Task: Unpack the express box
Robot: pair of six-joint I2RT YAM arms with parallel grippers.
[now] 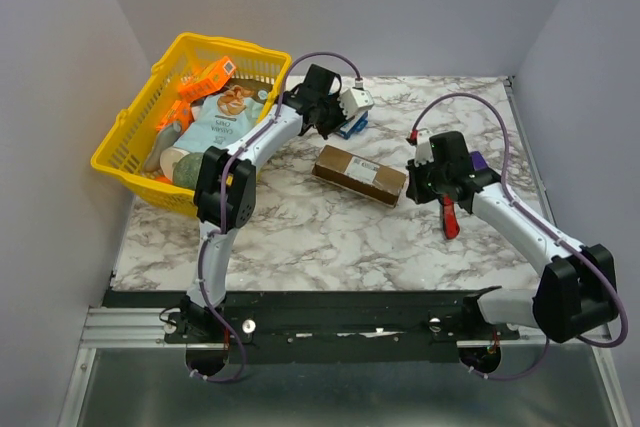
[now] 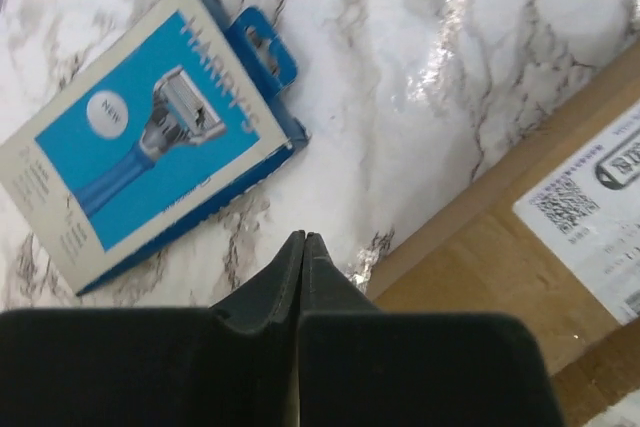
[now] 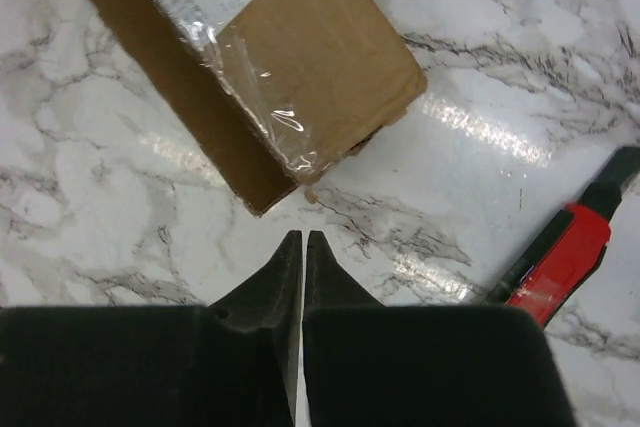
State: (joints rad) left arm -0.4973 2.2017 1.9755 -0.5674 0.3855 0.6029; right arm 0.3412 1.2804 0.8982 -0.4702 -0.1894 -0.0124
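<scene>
1. The marble-patterned worktop (image 1: 300, 237) fills the middle of the top view, with both arm bases along its lower edge.
2. A yellow basket (image 1: 125, 137) sits at the upper left of that view. It holds a pale blue packet (image 1: 225, 119) and some orange items (image 1: 205, 79).
3. The left arm (image 1: 250, 152) reaches up from the lower left past the basket's right side. Its wrist is just left of top centre. The left jaws are clenched, tips pressed together with nothing between them. In the left wrist view they point at bare marble.
4. The right arm (image 1: 520, 222) bends in from the lower right toward the centre. The right jaws are also clenched on nothing, with only a hairline slit between the tips.
5. The express box (image 1: 359, 174) lies flat and slanted near the centre of the top view, between the two wrists, held by neither. In the right wrist view its taped end (image 3: 320, 67) is at upper centre, just above the jaw tips and apart from them. In the left wrist view its white label shows at the right edge.
6. A blue-and-white box (image 2: 150, 137) with a razor picture lies flat at the upper left of the left wrist view, apart from the express box.
7. A red utility knife (image 3: 565, 252) lies at the right edge of the right wrist view, apart from the carton.
</scene>
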